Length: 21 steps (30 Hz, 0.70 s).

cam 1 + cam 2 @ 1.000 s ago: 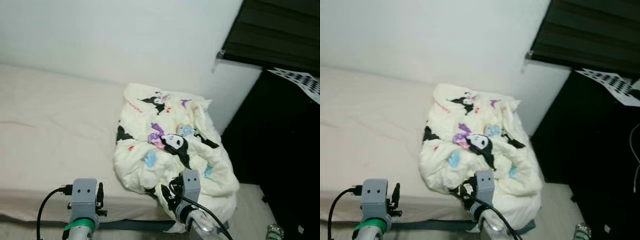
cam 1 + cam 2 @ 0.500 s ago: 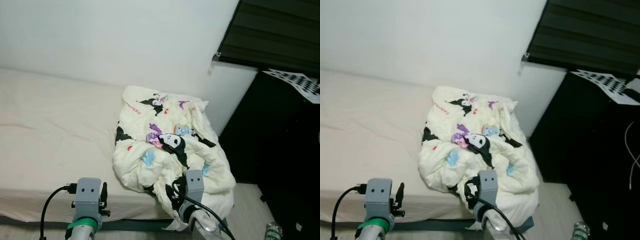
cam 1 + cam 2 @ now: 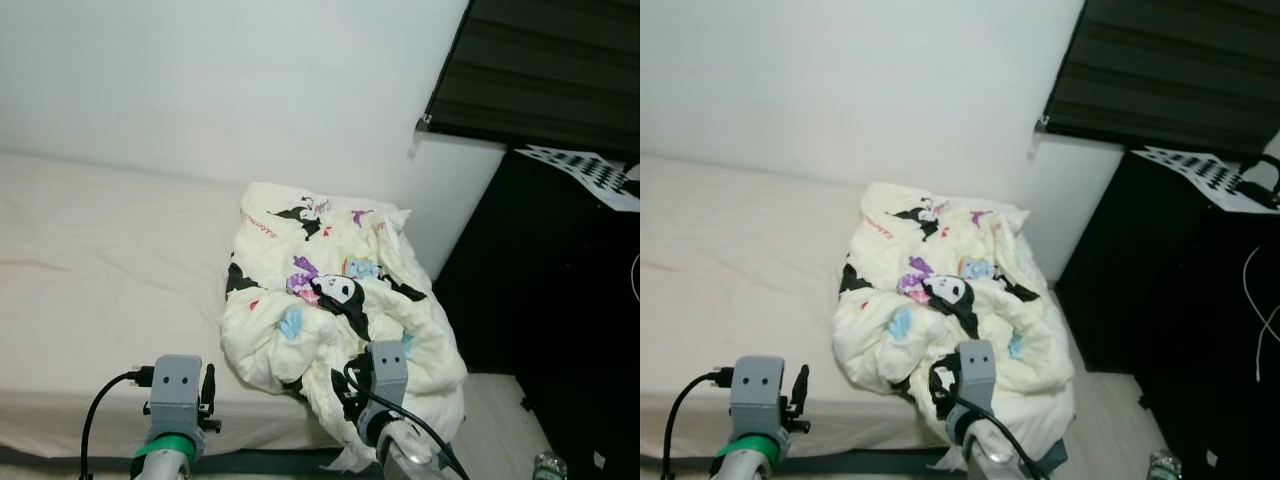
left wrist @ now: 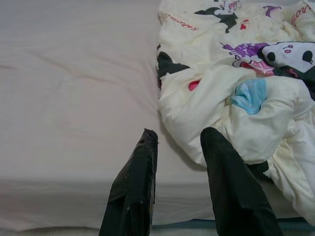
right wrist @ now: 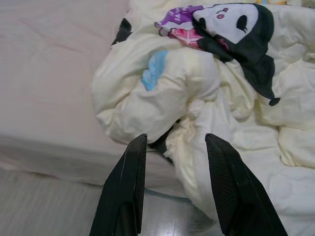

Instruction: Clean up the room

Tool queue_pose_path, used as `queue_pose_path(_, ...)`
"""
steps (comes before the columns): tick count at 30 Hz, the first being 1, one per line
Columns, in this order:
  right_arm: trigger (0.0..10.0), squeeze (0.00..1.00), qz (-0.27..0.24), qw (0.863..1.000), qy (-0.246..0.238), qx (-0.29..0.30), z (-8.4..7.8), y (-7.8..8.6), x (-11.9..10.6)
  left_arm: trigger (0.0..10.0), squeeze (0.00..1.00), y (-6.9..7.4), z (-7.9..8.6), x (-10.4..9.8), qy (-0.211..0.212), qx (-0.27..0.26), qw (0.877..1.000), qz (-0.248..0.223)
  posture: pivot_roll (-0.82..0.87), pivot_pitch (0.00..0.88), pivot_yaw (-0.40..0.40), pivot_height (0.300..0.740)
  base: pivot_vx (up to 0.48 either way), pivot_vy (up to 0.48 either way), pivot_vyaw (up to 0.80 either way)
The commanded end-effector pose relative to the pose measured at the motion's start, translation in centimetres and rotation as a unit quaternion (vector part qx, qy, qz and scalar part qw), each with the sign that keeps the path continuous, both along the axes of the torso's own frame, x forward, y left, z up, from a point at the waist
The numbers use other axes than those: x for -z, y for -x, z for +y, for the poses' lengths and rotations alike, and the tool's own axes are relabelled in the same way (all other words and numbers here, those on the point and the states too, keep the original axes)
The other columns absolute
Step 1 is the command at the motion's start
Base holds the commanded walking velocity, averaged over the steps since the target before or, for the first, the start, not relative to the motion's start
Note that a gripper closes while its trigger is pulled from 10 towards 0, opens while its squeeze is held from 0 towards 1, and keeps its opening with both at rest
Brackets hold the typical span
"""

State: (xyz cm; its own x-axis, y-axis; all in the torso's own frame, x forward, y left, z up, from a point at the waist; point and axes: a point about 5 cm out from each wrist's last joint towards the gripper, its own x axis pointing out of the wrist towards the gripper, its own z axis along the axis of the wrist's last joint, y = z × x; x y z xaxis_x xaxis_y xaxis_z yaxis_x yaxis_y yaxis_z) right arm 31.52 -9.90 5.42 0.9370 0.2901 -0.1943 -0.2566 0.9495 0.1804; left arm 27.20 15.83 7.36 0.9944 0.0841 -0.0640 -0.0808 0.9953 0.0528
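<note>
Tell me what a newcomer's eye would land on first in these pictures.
First the crumpled cream comforter with cartoon prints, heaped at the right end of the bed and spilling over its near edge. Next the tall black cabinet right of the bed, under a dark window blind. Low in front, the left gripper and right gripper are both open, pointing at the comforter's near edge.

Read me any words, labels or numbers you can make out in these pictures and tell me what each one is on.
Red lettering on the cartoon-print comforter, near its upper edge on the bed: too blurred to read.
Black-and-white checker sheet on the dark cabinet: a pattern, no words.
No other text, labels or numbers can be read.
</note>
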Motion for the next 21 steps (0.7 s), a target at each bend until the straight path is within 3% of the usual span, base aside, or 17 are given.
queue_pose_path(1, 10.0, 0.0, 0.014, 1.0, -0.003, 0.011, -0.47, 0.37, 0.67, 10.0, 0.0, 0.26, -0.32, 0.16, 0.006, 0.006, 1.0, 0.002, 0.05, 0.058, -0.088, 0.726, 0.401, 0.0, 0.0)
queue_pose_path(17, 10.0, 0.0, 0.02, 1.0, -0.007, 0.021, -0.71, 0.44, 0.82, 10.0, 0.0, 0.19, -0.6, 0.05, 0.003, 0.016, 1.0, 0.0, 0.05, 0.063, -0.083, 0.703, 0.414, 0.0, -0.06)
queue_pose_path(21, 10.0, 0.0, 0.02, 1.0, -0.009, 0.022, -0.68, 0.48, 0.79, 10.0, 0.0, 0.19, -0.94, -0.06, -0.001, 0.023, 1.0, -0.006, 0.05, 0.063, -0.081, 0.703, 0.085, 0.0, 0.0)
